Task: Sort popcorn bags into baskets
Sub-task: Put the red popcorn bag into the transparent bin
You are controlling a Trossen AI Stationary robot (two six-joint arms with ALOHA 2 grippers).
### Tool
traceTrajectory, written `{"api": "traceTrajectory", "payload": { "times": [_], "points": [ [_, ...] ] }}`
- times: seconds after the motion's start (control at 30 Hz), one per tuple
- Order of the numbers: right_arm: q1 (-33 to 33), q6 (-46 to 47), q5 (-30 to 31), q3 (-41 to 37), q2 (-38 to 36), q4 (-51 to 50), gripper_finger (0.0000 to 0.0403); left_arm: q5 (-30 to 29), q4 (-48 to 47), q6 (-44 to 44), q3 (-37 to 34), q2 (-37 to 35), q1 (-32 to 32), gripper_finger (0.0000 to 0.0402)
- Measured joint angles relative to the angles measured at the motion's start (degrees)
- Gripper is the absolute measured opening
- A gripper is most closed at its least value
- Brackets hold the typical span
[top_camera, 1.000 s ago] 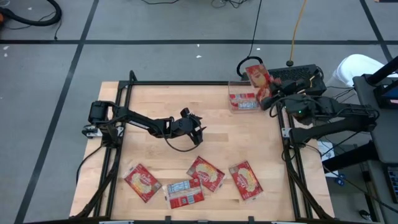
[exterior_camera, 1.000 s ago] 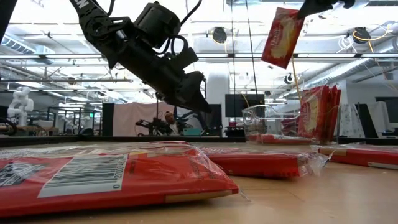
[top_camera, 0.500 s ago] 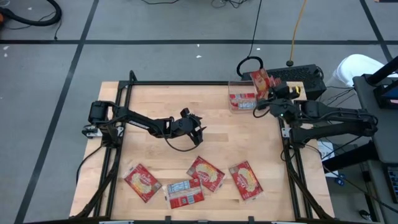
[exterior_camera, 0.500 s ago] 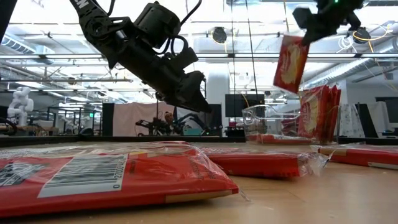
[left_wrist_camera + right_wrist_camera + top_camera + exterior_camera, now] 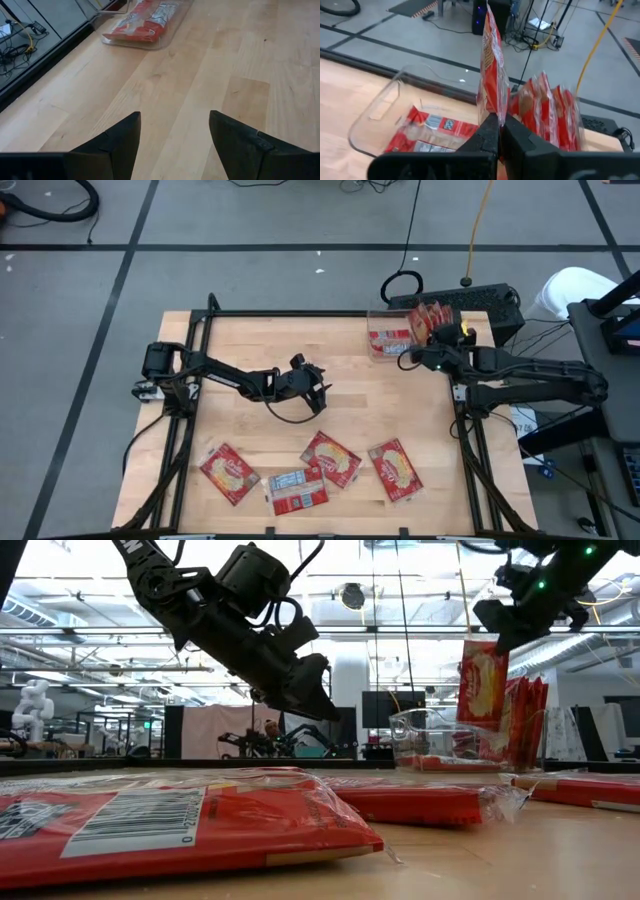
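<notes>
The clear basket (image 5: pixel 390 340) stands at the table's far right with a flat red popcorn bag (image 5: pixel 435 131) on its floor. Several more bags (image 5: pixel 441 315) stand on edge at its right side. My right gripper (image 5: pixel 432 340) is over the basket's right end, shut on another red bag (image 5: pixel 482 680). My left gripper (image 5: pixel 315 387) hovers open above the table's middle with nothing between its fingers (image 5: pixel 120 137). Several loose bags (image 5: pixel 332 459) lie flat near the table's near edge. My right gripper pinches the bag's upper edge (image 5: pixel 493 111) between its two shut fingers, coming from above at a slant. The bag hangs upright and edge-on below the fingers (image 5: pixel 510 618), clear of the table. Its lower end reaches about the basket's rim (image 5: pixel 425 715).
A black frame rail (image 5: pixel 465 430) runs along the table's right side, another along the left (image 5: pixel 185 430). Bare wood (image 5: pixel 210 65) lies between my left gripper and the basket. A black box with cables (image 5: pixel 485 302) sits just beyond the table's far right corner.
My right gripper has come down toward the basket and a little toward the table's near edge, turning as it went. The bag, held high and tilted before, now hangs upright with its lower end at the basket's rim.
</notes>
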Motion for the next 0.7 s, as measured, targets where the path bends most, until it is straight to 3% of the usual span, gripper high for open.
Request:
{"api": "traceTrajectory", "payload": {
  "times": [0.7],
  "points": [
    [-2.9,5.9,-3.1,-6.6,0.0,0.1,0.0,0.3,0.0,-0.1,0.0,0.0,0.0,0.0241]
  ]
}}
